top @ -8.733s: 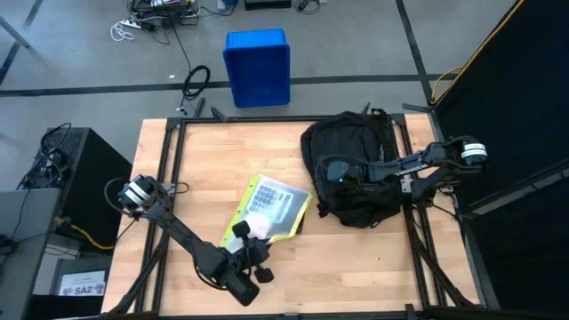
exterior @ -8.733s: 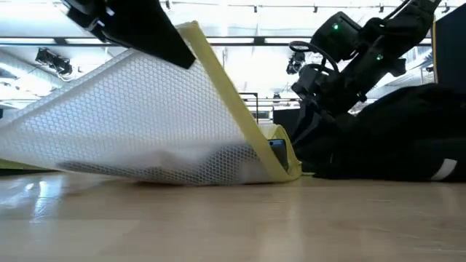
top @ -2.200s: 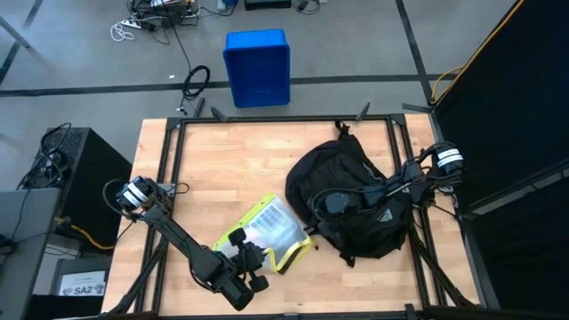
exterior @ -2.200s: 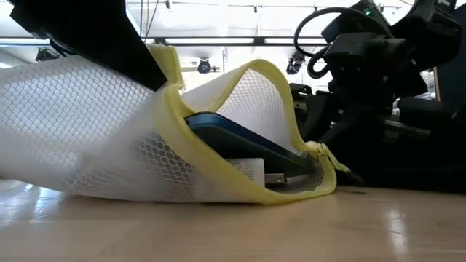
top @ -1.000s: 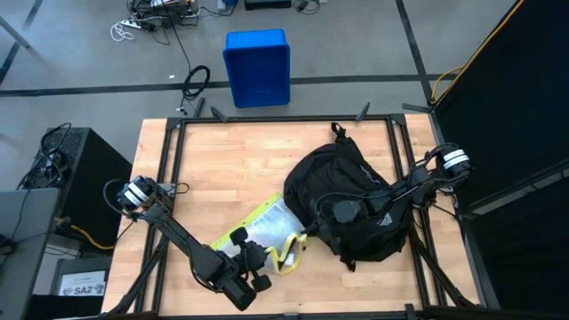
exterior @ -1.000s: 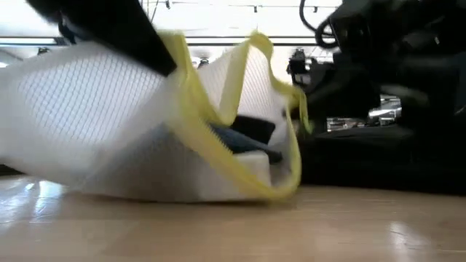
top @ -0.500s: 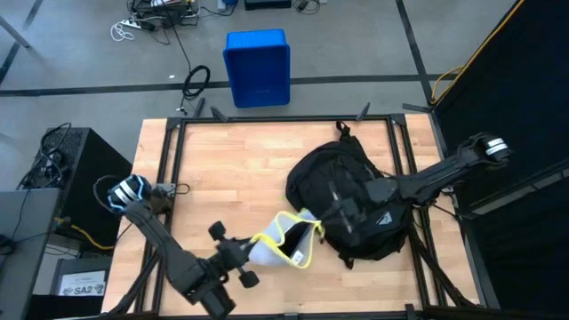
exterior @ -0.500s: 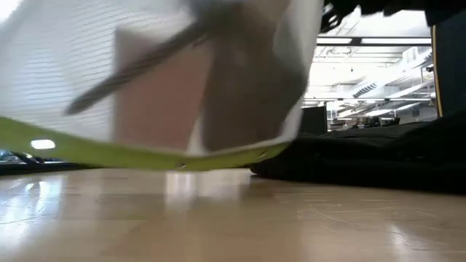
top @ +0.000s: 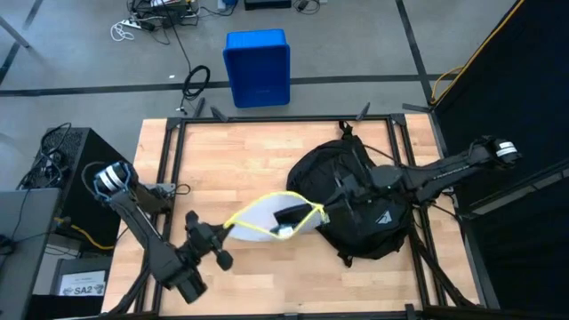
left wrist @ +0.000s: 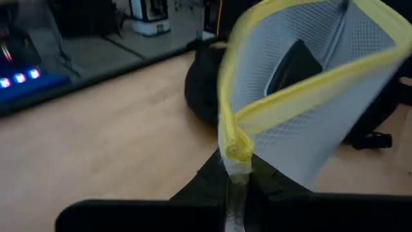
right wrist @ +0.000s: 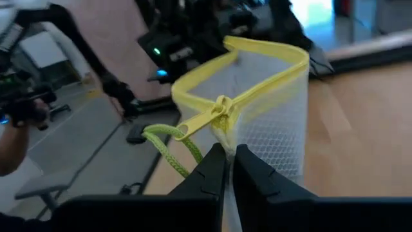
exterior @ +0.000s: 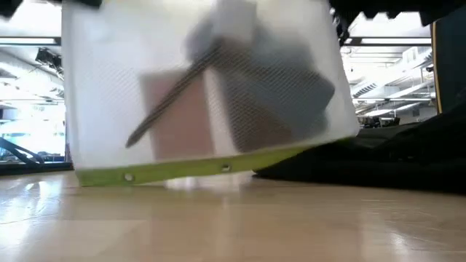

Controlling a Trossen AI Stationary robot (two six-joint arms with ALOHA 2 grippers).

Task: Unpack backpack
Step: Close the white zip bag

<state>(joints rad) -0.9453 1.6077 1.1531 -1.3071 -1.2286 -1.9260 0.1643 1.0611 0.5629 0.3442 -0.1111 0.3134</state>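
The black backpack point(top: 360, 213) lies on its side at the table's right middle. Just left of it, a white mesh pouch point(top: 271, 218) with yellow trim is held up between my two grippers, its mouth spread open upward. Dark items and a pale flat piece show through the mesh point(exterior: 218, 102). My left gripper point(top: 228, 233) is shut on the pouch's left end. My right gripper point(top: 322, 212) reaches over the backpack and is shut on the pouch's right end. My left gripper pinches the pouch's corner just below the end of the yellow trim point(left wrist: 235, 154) between its two fingers, coming nearly level from the table's left. The pouch spreads away from the fingers, lifted off the wood. My right gripper pinches the mesh just under the zipper end point(right wrist: 222, 119) between its two fingers, coming nearly level from the table's right. A yellow pull cord point(right wrist: 168, 138) dangles beside the fingers. The pouch's lower yellow edge point(exterior: 189, 169) hangs just above the table.
A blue plastic bin point(top: 257, 67) stands on the floor beyond the table's far edge. Bare wood point(top: 222, 160) lies left of and behind the pouch. A black equipment case point(top: 76, 169) sits off the table's left edge.
Both grippers have risen and rolled, lifting the pouch off the table. My left gripper has gone toward the table's left edge, stretching the pouch's mouth. The pouch, which lay slumped on the wood, now hangs spread open between the two grippers.
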